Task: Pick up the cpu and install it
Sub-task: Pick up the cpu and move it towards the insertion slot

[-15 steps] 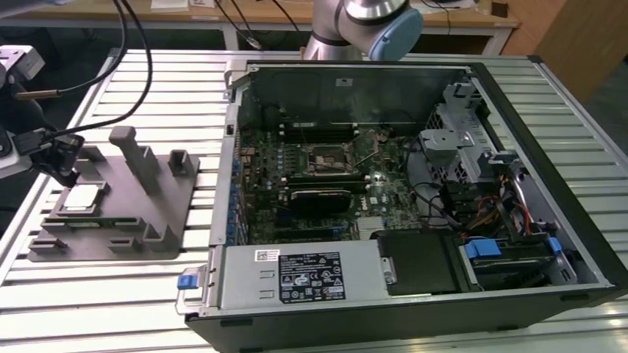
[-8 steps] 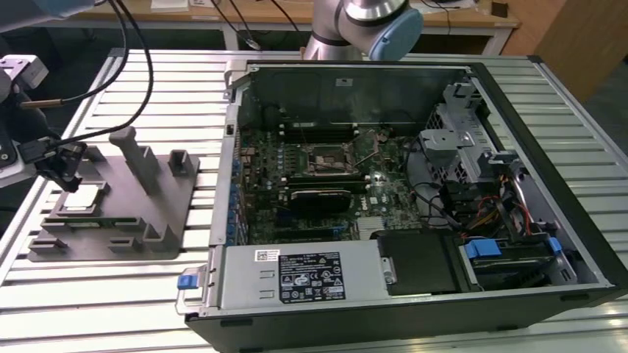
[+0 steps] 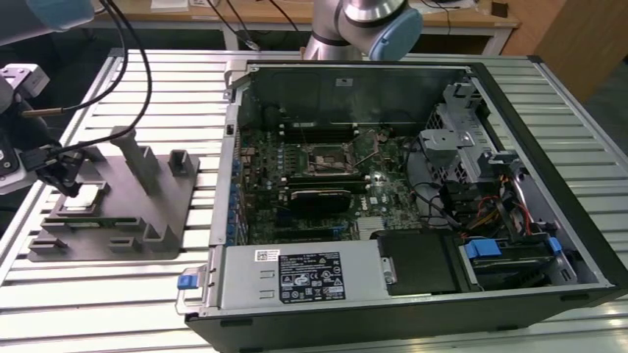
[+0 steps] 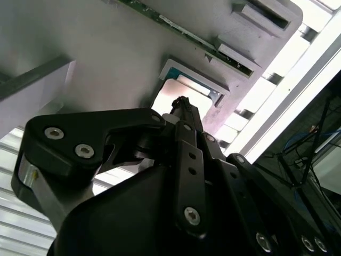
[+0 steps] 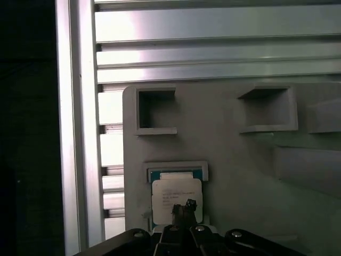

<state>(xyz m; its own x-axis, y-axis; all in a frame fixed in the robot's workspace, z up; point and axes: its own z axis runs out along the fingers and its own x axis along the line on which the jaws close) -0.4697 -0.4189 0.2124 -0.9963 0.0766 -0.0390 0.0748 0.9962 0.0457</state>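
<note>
Exterior view: the gripper (image 3: pixel 67 187) hung over the tray (image 3: pixel 147 220) at the exterior view's left, and the cpu (image 3: pixel 90 193) lay in the tray. Second wrist view: the fingers (image 4: pixel 182 106) were pressed together, holding nothing. First wrist view: the cpu (image 5: pixel 176 191) sat flat in its pocket, with the closed tips over its edge. I could not tell if they touched it.

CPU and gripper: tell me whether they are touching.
Cannot tell. In both wrist views the gripper overlaps the cpu lying in its pocket of the grey tray, but neither shows contact or a gap plainly.
</note>
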